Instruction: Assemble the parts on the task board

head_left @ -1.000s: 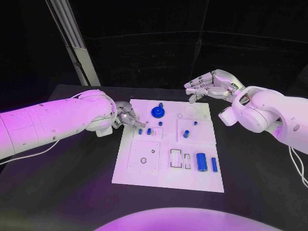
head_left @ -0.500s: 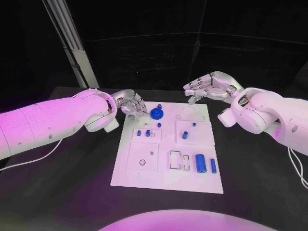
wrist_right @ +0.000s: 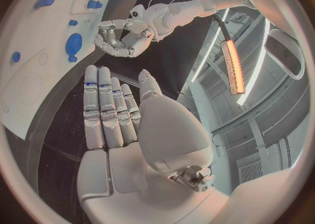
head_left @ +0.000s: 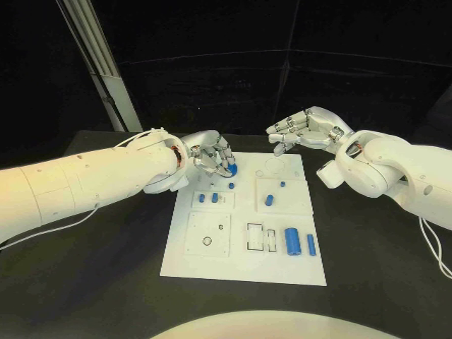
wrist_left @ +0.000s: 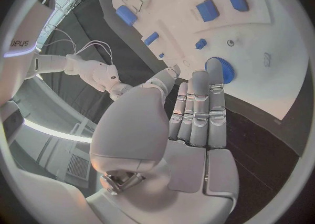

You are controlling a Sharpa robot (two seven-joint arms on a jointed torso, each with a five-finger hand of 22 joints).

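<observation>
Blue parts point(head_left: 293, 239) lie loose on the near task board point(head_left: 236, 261), so most assembly seems left; left hand point(head_left: 210, 157) part open at the far gear point(head_left: 232, 168), right hand point(head_left: 302, 131) part open, empty.

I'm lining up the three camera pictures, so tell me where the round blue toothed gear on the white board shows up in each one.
Head view: the round blue toothed gear sits at the far end of the white task board, at the left hand fingertips.
Left wrist view: the gear lies just past that hand's fingertips.
Right wrist view: the gear lies on the board, near the left hand.
Shared landmark: the left hand beside the gear.
</observation>
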